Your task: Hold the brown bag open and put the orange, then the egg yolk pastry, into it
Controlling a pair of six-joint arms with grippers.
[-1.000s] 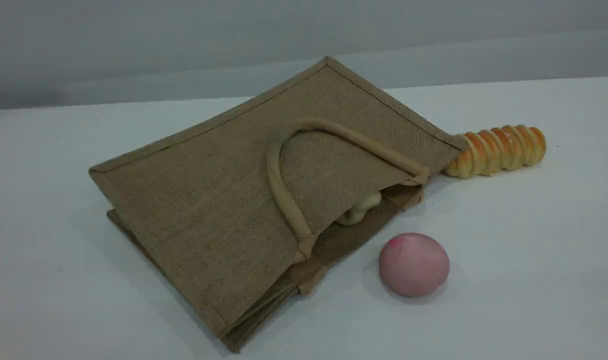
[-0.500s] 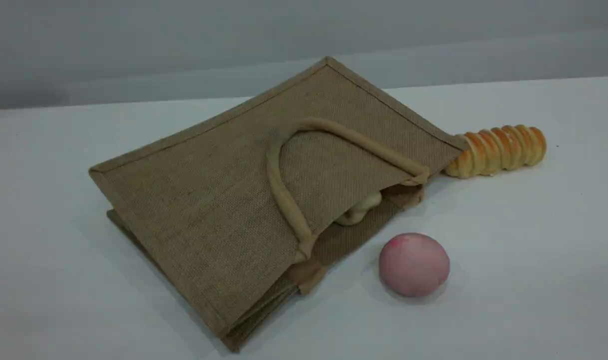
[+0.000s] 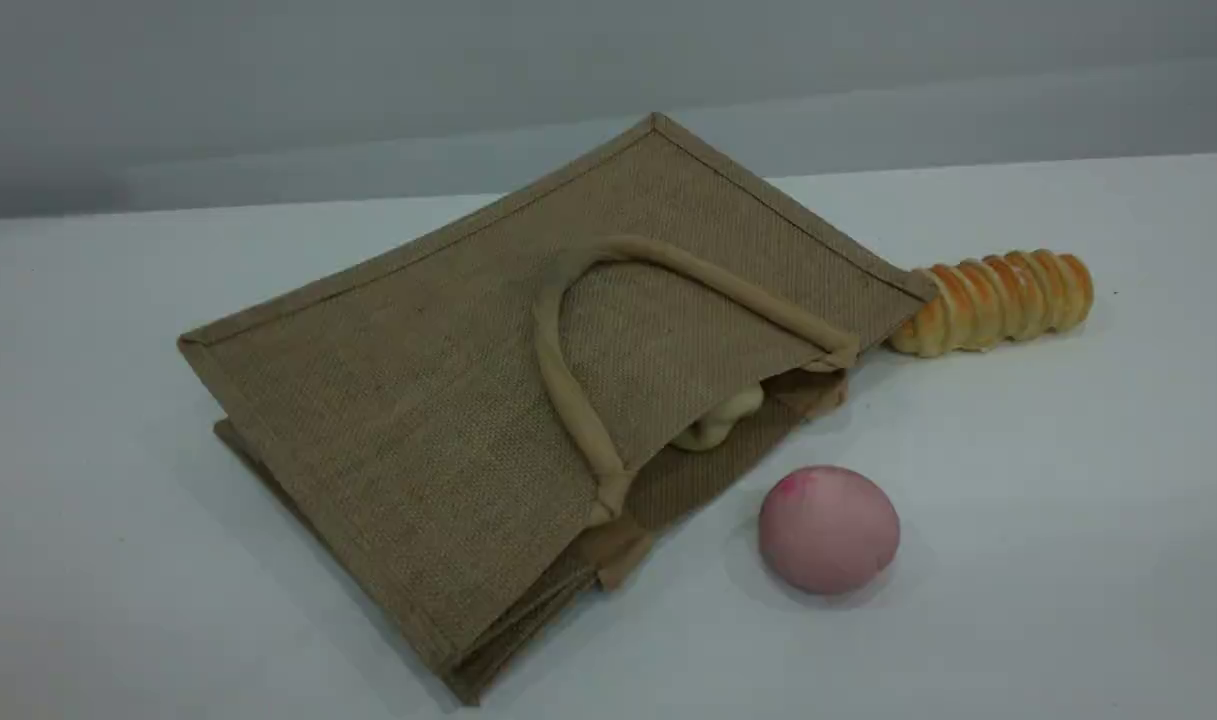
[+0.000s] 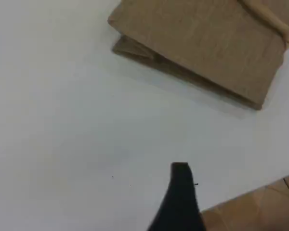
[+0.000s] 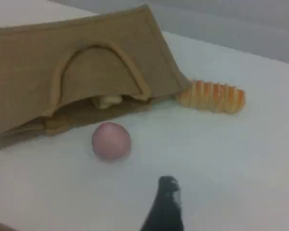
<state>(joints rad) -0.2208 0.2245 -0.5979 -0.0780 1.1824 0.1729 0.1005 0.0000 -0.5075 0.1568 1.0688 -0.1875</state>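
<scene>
The brown bag point(image 3: 418, 400) lies on its side on the white table, its mouth facing right and slightly gaping under the beige loop handle point(image 3: 568, 390). The egg yolk pastry point(image 3: 723, 412) peeks out of that mouth, lying on the bag's lower panel; it also shows in the right wrist view point(image 5: 106, 101). The orange is hidden. Neither arm reaches into the scene view. My left gripper's black fingertip point(image 4: 180, 192) hovers over bare table, well short of the bag's closed end point(image 4: 202, 43). My right gripper's fingertip point(image 5: 167, 192) hangs in front of the bag's mouth point(image 5: 86, 62), nothing in it.
A pale pink ball point(image 3: 828, 528) rests on the table just right of the bag's mouth. A long ridged golden bread roll point(image 3: 998, 298) lies behind the bag's far right corner. A tan surface point(image 4: 260, 211) shows at the bottom right of the left wrist view.
</scene>
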